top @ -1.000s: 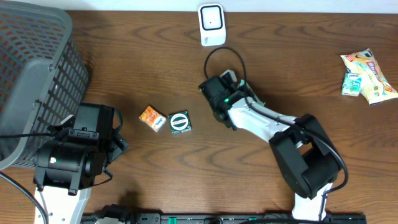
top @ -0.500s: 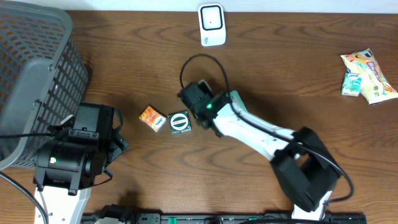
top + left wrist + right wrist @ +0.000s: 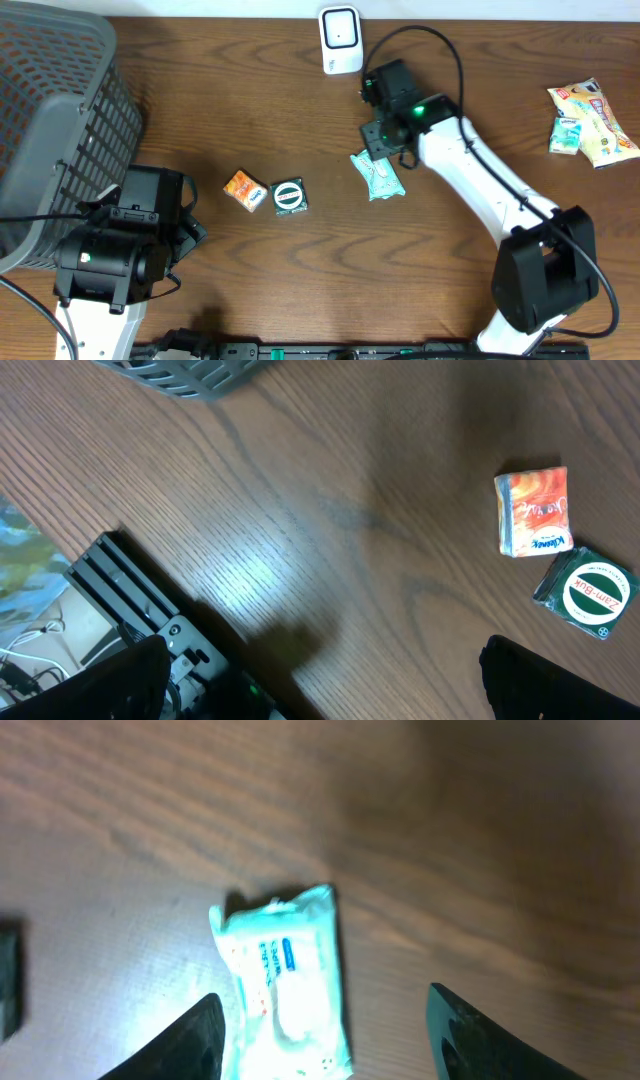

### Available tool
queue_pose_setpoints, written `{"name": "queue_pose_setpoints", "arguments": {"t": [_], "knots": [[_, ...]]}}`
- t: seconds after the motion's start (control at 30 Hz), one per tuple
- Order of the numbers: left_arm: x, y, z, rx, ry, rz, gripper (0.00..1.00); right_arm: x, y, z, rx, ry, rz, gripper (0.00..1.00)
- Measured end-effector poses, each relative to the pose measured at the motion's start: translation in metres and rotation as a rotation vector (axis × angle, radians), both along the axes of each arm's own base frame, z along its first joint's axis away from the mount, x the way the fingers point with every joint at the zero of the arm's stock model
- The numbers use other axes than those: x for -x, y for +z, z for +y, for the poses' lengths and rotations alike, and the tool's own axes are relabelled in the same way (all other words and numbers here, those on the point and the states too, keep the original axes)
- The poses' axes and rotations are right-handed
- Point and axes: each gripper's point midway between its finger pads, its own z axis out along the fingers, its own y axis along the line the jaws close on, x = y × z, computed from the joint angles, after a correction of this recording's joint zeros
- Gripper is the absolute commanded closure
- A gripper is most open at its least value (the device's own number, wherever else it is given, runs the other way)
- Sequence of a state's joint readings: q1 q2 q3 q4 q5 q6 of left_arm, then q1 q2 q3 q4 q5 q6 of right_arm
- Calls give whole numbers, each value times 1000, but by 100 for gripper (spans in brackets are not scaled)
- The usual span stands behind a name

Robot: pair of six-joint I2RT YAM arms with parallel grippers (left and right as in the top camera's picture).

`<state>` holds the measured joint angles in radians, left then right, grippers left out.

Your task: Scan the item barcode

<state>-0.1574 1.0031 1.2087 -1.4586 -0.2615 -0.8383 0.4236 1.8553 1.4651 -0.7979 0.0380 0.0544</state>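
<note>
**Both grippers empty, teal packet flat on the table**

The left gripper [image 3: 320, 650] has its fingers spread wide over bare wood, gripping nothing and touching nothing. Ahead of it lie an orange packet [image 3: 534, 511] and, just beside that, a dark green packet [image 3: 588, 593] with a round label. Further right, the right gripper [image 3: 325, 1005] is also parted, with nothing clamped between its fingers. It hangs over the pale teal packet [image 3: 285, 990], which lies flat on the wood.

The overhead view shows the grey basket [image 3: 60, 110] at far left, the white scanner [image 3: 341, 40] at the table's far edge near the teal packet, and the snack bags [image 3: 592, 108] at far right. Only the left wrist view makes the green label readable: "Zam-Buk".
</note>
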Motion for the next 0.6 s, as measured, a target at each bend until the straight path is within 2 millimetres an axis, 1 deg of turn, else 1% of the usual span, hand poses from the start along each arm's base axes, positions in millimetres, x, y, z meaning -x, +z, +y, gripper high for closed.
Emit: {"name": "queue_pose_setpoints", "arguments": {"t": [0.1,0.2,0.33,0.47,0.53,0.6], "knots": [[0,0,0,0,0,0,2,9,-18,2,-55,34,76,41],[0,0,0,0,0,0,3,21,-40,6,-66,69,147,42],[0,0,0,0,0,0,2,31,-67,7,-46,92,217,51],[0,0,0,0,0,0,2,33,-89,3,-16,90,258,55],[0,0,0,0,0,0,2,32,-93,1,-1,88,261,69],[0,0,0,0,0,0,2,31,-93,-1,7,89,258,80]]}}
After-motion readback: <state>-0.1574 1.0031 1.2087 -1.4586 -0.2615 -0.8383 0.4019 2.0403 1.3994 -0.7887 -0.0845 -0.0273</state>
